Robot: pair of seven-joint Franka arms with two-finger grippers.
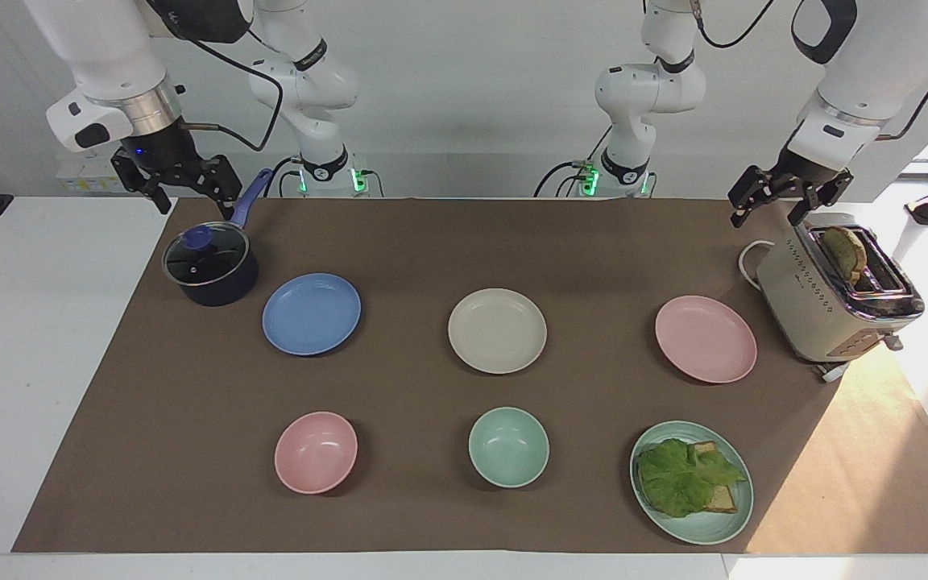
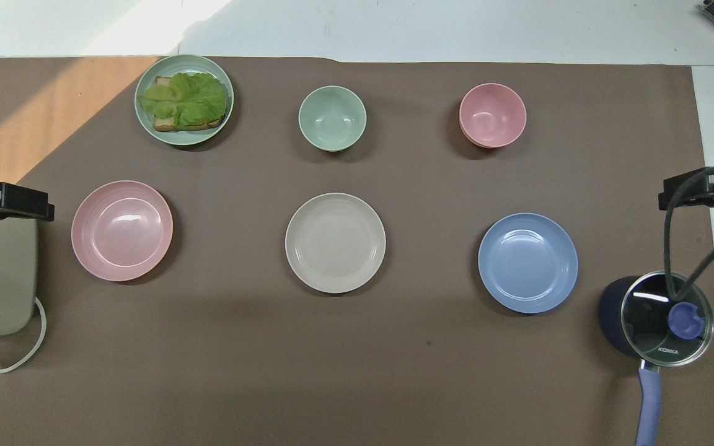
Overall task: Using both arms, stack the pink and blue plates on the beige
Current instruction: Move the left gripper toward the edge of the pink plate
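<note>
— Lettuce on toast (image 1: 688, 478), on the mint-green plate (image 1: 723, 524), lies closest to the camera in the facing view, at the desk's (image 1: 432, 242) edge farthest from me, with the mint-green bowl (image 1: 508, 446) and the pink bowl (image 1: 316, 452) in the same row. None of those are mine to move.

— So which ones are?

— The row nearer to me. The beige plate (image 1: 497, 330) lies in the middle of the desk, the pink plate (image 1: 706, 338) beside it toward my left arm's end, the blue plate (image 1: 311, 313) beside it toward my right arm's end. All three lie flat, bare and well apart from one another.

— And your hands?

— My left hand (image 1: 786, 208) hangs with fingers apart over the toaster (image 1: 834, 298) at its corner of the desk, holding nothing. My right hand (image 1: 178, 184) hangs likewise apart and empty, over the lidded pot (image 1: 210, 266) at the other corner.

— Which hand takes which plate?

— That is what the move turns on, I judge. The pink plate sits just beside the toaster, so my left hand is the nearer one to it. The blue plate sits just beside the pot, so my right hand is nearer there. From either hand the plate lies down and inward, toward the desk's middle, with the beige plate between the two.

— Nothing stacked yet?

— Nothing. I judge this the very start: each hand must first come down to a rim.
</note>
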